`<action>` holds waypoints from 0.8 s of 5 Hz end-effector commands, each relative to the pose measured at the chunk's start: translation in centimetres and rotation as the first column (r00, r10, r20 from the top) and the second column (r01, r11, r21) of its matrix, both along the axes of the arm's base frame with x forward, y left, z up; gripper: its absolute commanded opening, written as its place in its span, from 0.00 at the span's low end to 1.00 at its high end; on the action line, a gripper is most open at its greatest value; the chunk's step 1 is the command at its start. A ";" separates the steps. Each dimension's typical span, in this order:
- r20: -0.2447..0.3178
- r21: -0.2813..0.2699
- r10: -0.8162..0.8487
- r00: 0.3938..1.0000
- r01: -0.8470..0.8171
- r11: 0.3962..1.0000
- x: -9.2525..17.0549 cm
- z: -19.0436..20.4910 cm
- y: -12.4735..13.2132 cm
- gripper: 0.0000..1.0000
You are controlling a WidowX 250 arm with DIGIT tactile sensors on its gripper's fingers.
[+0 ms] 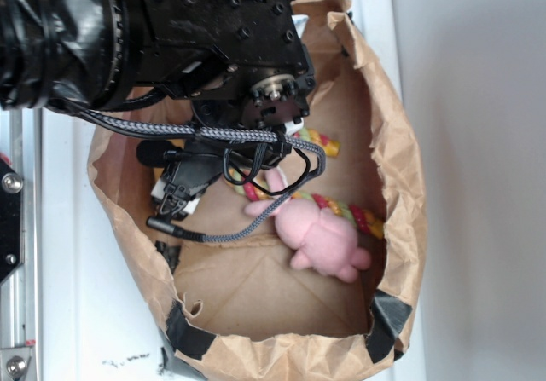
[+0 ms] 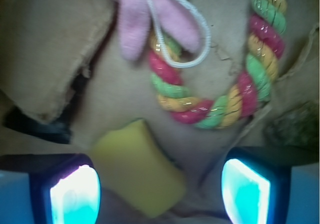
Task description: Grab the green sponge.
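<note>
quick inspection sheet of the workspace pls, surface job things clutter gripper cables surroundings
surface: crumpled brown paper bag lying open, dark tape at its rim corners
job's things: green sponge, yellow face up, on the bag floor between the fingers, nearer the left one in the wrist view
clutter: pink plush lying on the striped rope toy; brown lumpy chunk at the right edge
grippers: gripper open, low over the sponge, not closed on it
cables: braided cable looping under the arm
surroundings: white tabletop, metal rail on the left
</note>
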State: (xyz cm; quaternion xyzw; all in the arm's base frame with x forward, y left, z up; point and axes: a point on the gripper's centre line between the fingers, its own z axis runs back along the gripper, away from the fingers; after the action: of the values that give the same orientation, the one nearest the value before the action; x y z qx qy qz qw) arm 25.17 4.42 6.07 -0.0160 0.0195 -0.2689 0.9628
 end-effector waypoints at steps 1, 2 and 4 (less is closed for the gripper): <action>0.039 0.060 -0.240 0.970 0.238 0.969 1.6 -0.4 -2.2 1.00; -0.001 0.048 -0.256 0.967 0.256 0.965 0.4 -1.2 -2.7 1.00; -0.058 0.023 -0.303 0.951 0.304 0.952 -2.0 -1.4 -3.1 1.00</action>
State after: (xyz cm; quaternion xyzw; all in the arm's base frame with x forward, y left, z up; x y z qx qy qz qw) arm 22.73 1.40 3.14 -0.0184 0.0776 -0.3935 0.9159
